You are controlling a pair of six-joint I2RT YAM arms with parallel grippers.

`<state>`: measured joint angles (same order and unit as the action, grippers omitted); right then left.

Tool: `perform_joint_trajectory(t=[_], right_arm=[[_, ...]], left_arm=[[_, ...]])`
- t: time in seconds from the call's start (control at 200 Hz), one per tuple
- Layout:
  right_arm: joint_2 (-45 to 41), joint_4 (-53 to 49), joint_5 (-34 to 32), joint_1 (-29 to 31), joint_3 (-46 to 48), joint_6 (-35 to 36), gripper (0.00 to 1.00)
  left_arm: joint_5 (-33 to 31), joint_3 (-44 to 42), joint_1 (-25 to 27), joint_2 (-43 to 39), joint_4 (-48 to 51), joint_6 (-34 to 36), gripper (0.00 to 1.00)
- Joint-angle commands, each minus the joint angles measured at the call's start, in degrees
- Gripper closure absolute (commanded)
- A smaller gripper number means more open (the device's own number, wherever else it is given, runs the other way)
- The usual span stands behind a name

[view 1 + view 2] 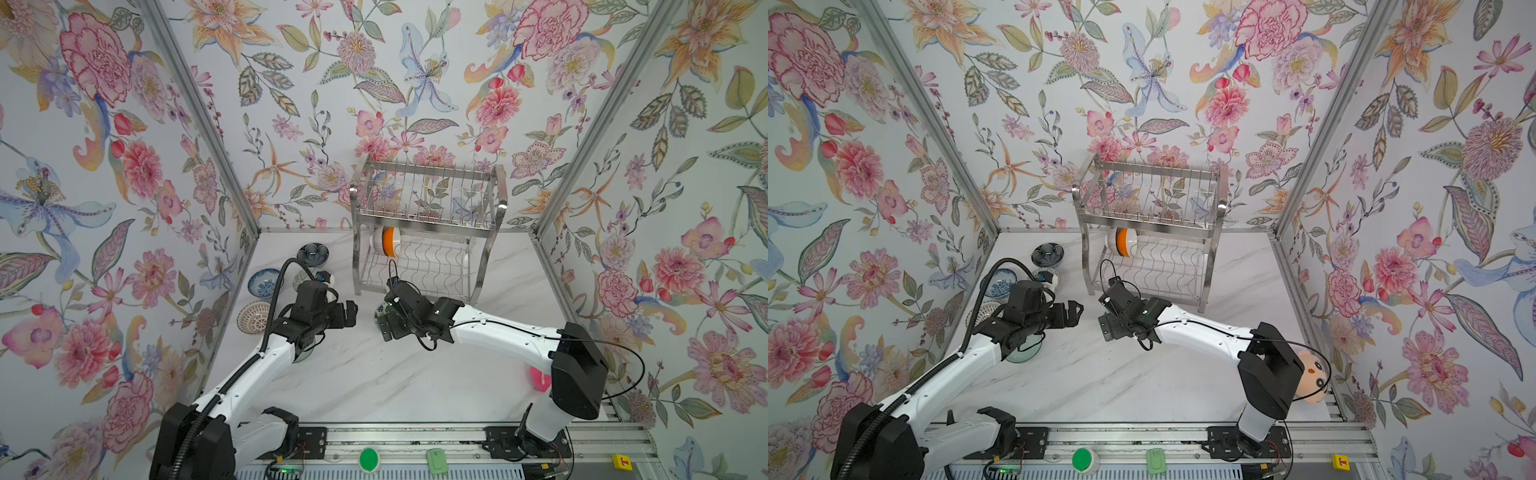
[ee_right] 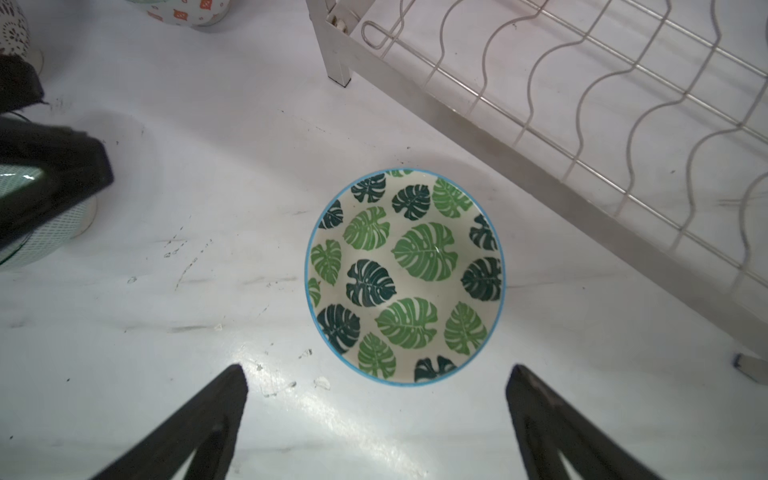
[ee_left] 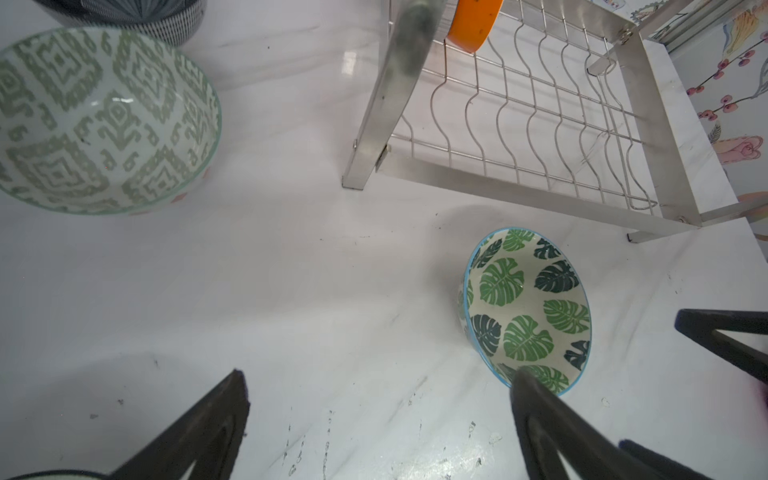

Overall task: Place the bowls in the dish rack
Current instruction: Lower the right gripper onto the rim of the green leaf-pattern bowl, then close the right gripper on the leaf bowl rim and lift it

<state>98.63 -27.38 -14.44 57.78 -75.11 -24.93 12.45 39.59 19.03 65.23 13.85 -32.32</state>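
Item: round green leaf-print bowl with a blue rim [image 2: 405, 276], upright on the white table [image 2: 166, 332] near the steel wire dish rack [image 3: 386, 104]. Likely rigid, glazed, slippery and breakable, so I'd pinch across the rim wall. My right hand [image 2: 377, 370] hovers above it, spread wide and empty; my left hand [image 3: 379, 374] is likewise.

1. Left gripper [image 3: 378, 376]: jaws are seen spread wide w/ nothing held btwn them; only bare white marble table [image 3: 291, 270], scuffed, is seen in the gap.
2. Leaf-print bowl [image 3: 528, 311], blue rim, is seen upright on the table, near the rack's front bar. Its rim is overlapped by one fingertip [image 3: 530, 395]; contact can't be told.
3. Dish rack [image 3: 498, 187]: lower wavy-wire shelf is shown; an orange-rimmed bowl [image 3: 473, 25] is stood on edge in it, beside a leg.
4. Grey-green patterned bowl [image 3: 99, 120] is set upright, well apart from the leaf-print bowl; a dark navy bowl [image 3: 137, 16] is seen just behind it, partly cut off.
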Motion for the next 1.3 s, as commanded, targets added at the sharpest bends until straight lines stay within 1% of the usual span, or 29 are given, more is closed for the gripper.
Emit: perform_joint_trajectory(t=[0.0,0.1,0.18,0.4,0.48,0.54,0.616,0.671,0.741,0.836,0.996,1.081,1.201,1.296], right_arm=[[4.03,0.9,-2.55,1.78,-3.57,0.07,0.01],[7.36,1.32,-2.88,2.66,-5.4,0.56,0.0],[9.72,1.37,-3.05,3.04,-6.63,1.0,0.03],[14.79,1.45,-3.05,3.03,-8.11,1.98,0.28],[16.09,1.45,-3.14,2.78,-8.47,2.82,0.35],[16.76,1.54,-2.9,2.69,-8.65,3.17,0.43],[17.85,1.61,-2.5,2.34,-9.09,3.61,0.45],[18.39,1.71,-2.15,2.11,-9.42,3.9,0.53],[18.98,1.71,-1.92,1.91,-9.8,4.27,0.59],[19.29,1.71,-1.58,1.76,-10.08,4.75,0.62],[18.89,1.71,-1.45,1.54,-9.88,5.24,0.8],[18.22,1.74,-1.08,1.28,-9.62,5.4,0.87],[16.85,1.67,-0.36,0.93,-9.33,5.45,0.94],[15.23,1.74,0.75,0.96,-9.25,5.57,0.95]], left_arm=[[8.25,-3.46,-1.75,-0.92,-4.44,-2.9,0.01],[9.85,-5.97,-1.97,-1.79,-5.96,-3.84,0.01],[10.36,-7.44,-2.63,-2.7,-6.45,-4.24,0.01],[13.35,-10.63,-5.97,-4.77,-7.4,-5.16,0.01],[13.1,-11.0,-6.27,-5.48,-7.36,-5.09,0.01],[12.85,-11.07,-6.41,-5.76,-7.25,-4.95,0.01],[12.94,-11.25,-6.59,-5.82,-7.55,-5.34,0.01],[13.23,-11.26,-6.63,-5.77,-8.0,-5.56,0.01],[13.31,-11.18,-6.71,-5.39,-8.3,-5.63,0.01],[13.45,-10.86,-6.68,-4.98,-8.4,-5.63,0.01],[13.72,-10.73,-6.81,-4.47,-9.05,-5.88,0.01],[14.18,-10.89,-6.78,-4.01,-9.94,-6.37,0.01],[14.39,-11.03,-6.76,-3.82,-10.59,-6.69,0.01],[13.75,-10.68,-6.72,-4.28,-10.01,-6.28,0.01]])
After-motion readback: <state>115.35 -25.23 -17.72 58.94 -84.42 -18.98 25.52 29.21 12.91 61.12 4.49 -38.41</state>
